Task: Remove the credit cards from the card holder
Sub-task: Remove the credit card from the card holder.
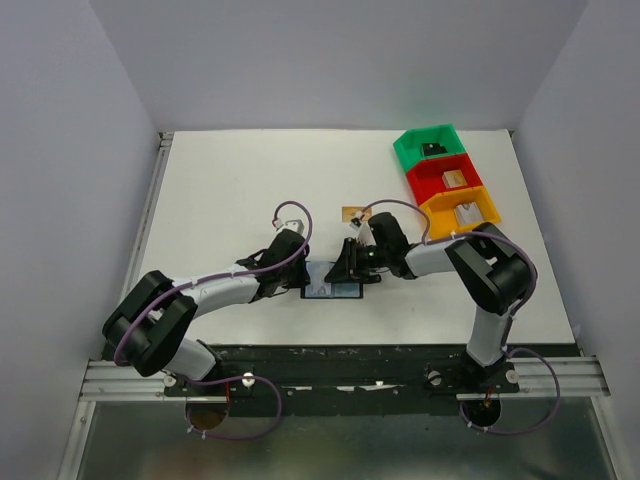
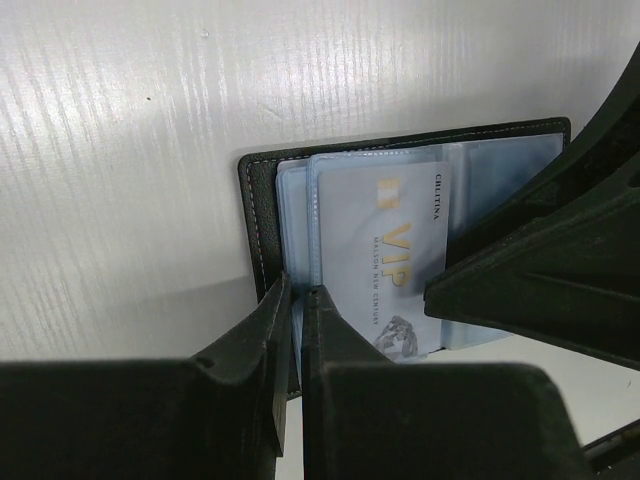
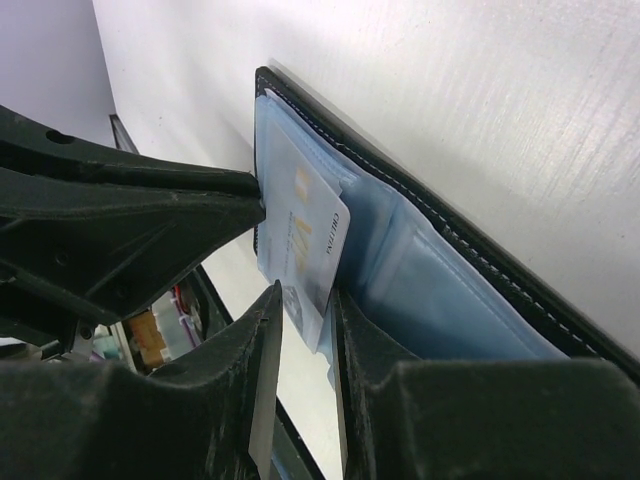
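Left gripper (image 2: 297,292) clamped on card holder (image 2: 252,200) edge; right gripper (image 3: 307,293) parted astride silver card (image 3: 305,225).

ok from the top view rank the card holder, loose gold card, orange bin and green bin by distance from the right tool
1. card holder: under the right tool, near edge
2. gold card: just behind, mid table
3. orange bin: back right
4. green bin: farthest back

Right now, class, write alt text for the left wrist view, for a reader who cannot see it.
An open black card holder lies on a white table, a silver-grey VIP card showing in its blue-grey pocket. The left tool pinches the holder's left edge; the right tool reaches in from the right to the card.
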`<state>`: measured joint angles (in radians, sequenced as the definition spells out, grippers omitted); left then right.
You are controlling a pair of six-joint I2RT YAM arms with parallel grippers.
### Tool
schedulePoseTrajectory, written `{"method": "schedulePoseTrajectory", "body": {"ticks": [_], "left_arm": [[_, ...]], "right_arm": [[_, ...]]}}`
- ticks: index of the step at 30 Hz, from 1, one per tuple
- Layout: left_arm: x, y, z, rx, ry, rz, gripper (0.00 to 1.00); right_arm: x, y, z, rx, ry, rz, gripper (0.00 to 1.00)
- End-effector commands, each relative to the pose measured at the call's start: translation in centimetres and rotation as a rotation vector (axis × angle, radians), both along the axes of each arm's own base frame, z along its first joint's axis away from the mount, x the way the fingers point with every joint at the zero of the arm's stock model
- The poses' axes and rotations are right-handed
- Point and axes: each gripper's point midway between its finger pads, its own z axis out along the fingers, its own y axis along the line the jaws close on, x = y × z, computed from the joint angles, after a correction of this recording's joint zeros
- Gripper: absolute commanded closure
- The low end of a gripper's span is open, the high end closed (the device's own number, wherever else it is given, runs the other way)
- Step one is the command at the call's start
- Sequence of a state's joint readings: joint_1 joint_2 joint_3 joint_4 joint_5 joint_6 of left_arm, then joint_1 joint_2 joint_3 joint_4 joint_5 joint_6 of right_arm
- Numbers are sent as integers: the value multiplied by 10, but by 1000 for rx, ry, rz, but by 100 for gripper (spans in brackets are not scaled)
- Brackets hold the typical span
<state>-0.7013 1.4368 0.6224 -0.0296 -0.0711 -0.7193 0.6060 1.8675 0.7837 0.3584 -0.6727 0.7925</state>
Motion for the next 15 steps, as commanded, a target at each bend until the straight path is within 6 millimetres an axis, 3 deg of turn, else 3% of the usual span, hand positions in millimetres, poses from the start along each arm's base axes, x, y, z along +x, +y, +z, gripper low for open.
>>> {"method": "schedulePoseTrajectory", "body": {"ticks": [1,12,15], "left_arm": [[-16,10,-23,46,71,-6,85],[-16,7,-25,36,78,-18,85],[-16,7,-25,36,80,-17,85]], "right_arm": [[-5,4,-5,41,27,16,67],[-7,12,5,118,32,40,67],[-7,11,6,118,24,34,71]]}}
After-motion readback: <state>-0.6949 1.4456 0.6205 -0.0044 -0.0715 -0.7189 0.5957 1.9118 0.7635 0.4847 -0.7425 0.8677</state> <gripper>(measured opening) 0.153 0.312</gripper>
